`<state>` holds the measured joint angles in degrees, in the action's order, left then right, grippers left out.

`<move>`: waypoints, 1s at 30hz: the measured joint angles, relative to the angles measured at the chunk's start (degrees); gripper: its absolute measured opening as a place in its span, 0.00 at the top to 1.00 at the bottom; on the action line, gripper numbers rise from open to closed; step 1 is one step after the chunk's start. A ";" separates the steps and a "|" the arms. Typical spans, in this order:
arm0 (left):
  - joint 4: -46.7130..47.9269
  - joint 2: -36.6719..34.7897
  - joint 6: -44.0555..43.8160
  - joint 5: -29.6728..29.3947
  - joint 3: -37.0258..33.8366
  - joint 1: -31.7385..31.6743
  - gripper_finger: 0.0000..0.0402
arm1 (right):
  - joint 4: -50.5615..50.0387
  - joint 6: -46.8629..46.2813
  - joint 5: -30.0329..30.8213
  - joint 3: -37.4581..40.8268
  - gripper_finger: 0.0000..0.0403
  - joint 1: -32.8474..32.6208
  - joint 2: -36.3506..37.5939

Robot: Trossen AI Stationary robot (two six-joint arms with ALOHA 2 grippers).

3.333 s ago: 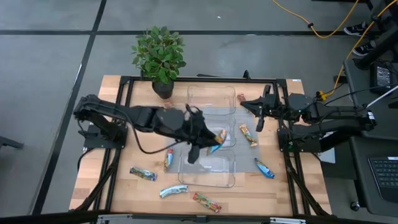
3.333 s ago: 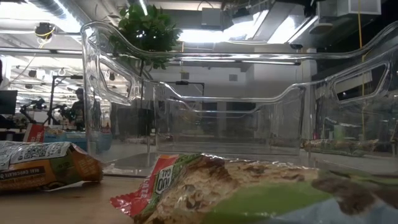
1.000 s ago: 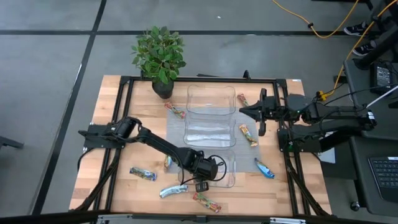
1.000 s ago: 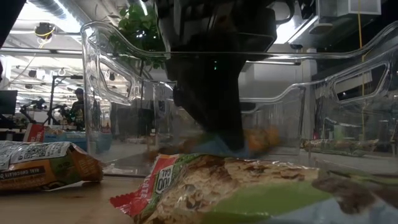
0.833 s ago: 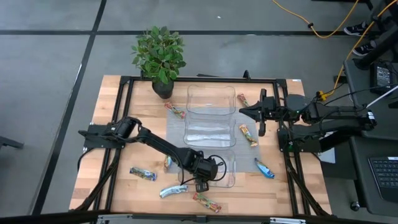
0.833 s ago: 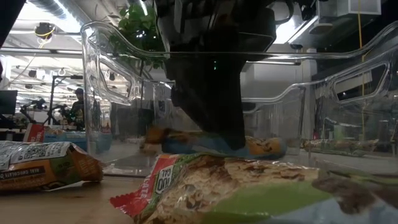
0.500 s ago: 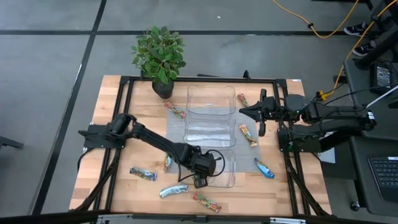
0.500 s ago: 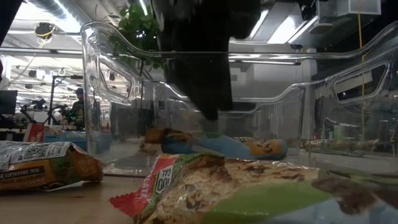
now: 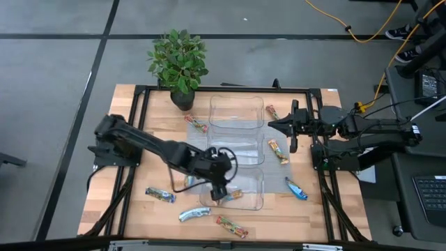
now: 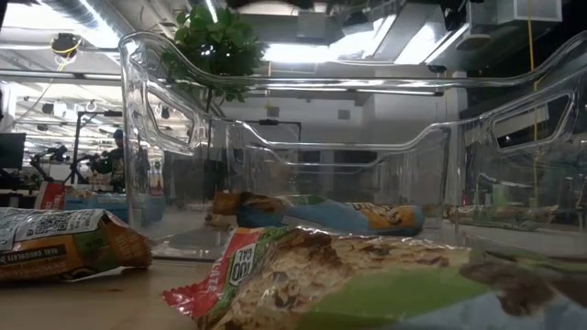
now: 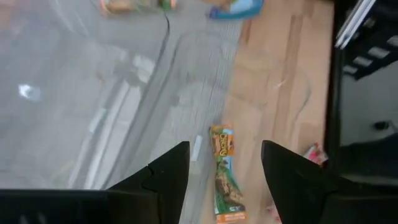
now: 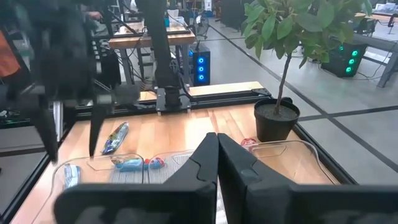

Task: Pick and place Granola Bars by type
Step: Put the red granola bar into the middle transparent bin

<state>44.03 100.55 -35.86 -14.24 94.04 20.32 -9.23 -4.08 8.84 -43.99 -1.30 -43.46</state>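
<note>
An orange-and-blue granola bar (image 10: 316,213) lies flat on the floor of the near clear tray (image 9: 252,202). My left gripper (image 9: 218,194) hangs open above that tray's left part, out of the low view, holding nothing. Its fingers (image 11: 165,171) stand apart in the left wrist view, with the bar (image 11: 224,171) in the near tray beyond them. My right gripper (image 9: 280,125) waits shut by the far tray's right side. Loose bars lie on the table: red-multicoloured ones (image 9: 197,124) (image 9: 230,225) (image 9: 270,111), an orange one (image 9: 277,150), blue ones (image 9: 296,188) (image 9: 194,214).
Three clear trays stand in a column mid-table: far (image 9: 237,101), middle (image 9: 235,143) and near. A potted plant (image 9: 180,63) stands at the far edge. A black frame (image 9: 139,94) runs around the table. A red-multicoloured bar (image 10: 367,275) lies right in front of the low camera.
My left gripper was down inside the near tray with the blue bar. The bar came to lie flat on the tray floor, and the gripper let go, rose straight up out of the tray and drew back a little toward the table's left. The right arm kept still.
</note>
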 joint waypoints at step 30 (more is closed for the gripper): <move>36.35 -12.72 -34.65 -15.19 -0.02 6.33 0.52 | -0.04 0.03 0.04 0.00 0.98 0.00 0.00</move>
<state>80.38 87.84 -70.51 -29.43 94.02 26.65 -9.28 -4.05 8.88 -43.99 -1.30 -43.46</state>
